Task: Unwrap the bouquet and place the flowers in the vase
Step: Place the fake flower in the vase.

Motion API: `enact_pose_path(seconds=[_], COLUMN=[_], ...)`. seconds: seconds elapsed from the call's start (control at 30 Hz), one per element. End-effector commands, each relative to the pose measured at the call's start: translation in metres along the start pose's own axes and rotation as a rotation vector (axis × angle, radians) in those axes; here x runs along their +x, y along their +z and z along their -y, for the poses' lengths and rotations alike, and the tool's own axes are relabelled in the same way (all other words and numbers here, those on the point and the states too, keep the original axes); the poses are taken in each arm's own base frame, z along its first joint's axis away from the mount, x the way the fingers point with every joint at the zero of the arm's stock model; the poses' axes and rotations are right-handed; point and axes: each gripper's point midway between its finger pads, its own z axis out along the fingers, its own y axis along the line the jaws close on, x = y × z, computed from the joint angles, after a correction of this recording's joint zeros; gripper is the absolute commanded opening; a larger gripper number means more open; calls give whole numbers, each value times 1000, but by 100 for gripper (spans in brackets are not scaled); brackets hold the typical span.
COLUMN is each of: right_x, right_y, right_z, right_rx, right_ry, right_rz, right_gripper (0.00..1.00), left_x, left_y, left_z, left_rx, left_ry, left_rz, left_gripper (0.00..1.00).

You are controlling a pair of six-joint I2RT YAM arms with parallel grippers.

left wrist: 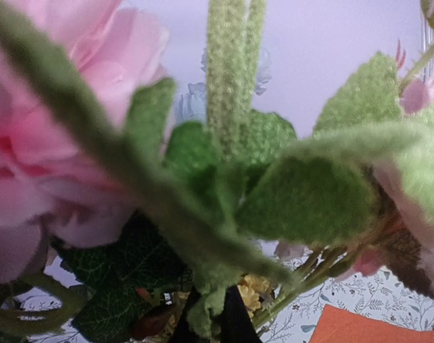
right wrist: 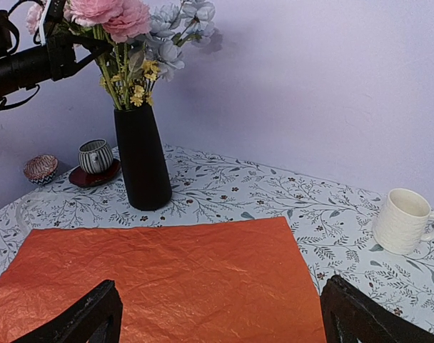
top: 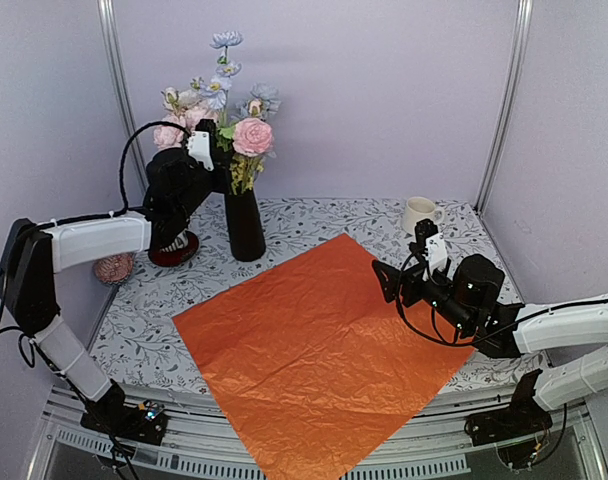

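Left hand amid flowers above vase; cup, mug nearby.

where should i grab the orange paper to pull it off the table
The near corner of the orange paper, likely: it hangs past the front edge of the table, so fingers can close above and below it from the near side. Elsewhere it lies flat.

- Plain pale lilac walls close in the back and both sides.
- Silver metal posts stand in the back corners.
- A table wears a white cloth with a leaf print.
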Motion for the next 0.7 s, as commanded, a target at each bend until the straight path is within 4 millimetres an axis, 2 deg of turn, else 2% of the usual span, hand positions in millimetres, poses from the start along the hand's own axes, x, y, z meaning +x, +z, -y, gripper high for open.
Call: enact_pose_path(seconds=[0.0,0.07,0.13,0.17,0.23,0.33,0.47,0.67], right_x=[0,0,0,0,-2,-2,-2,-1], right_y=[3,3,3,3,3,2,2,2], right_z=[0,0,0,0,1,1,1,0], right_rx=[-4,-4,-4,-3,-2,1,-1,-6], right_ry=[-5,-5,-5,-5,-5,-5,-4,-4], right_rz=[4,2,3,4,7,7,8,5], right_gripper=[99,99,99,99,99,99,99,99], left_x=[37,36,31,30,24,22,18,22], left_y=[5,4,3,2,-2,-9,-19,-34], left_z=[3,4,5,5,4,5,6,9], left_rx=[28,30,39,43,41,47,61,89], left_ry=[-21,-21,-23,-27,-40,-61,-87,-103], left_rz=[-128,-132,-129,-129,-130,-133,-129,-151], left_gripper=[0,0,4,7,21,31,37,38])
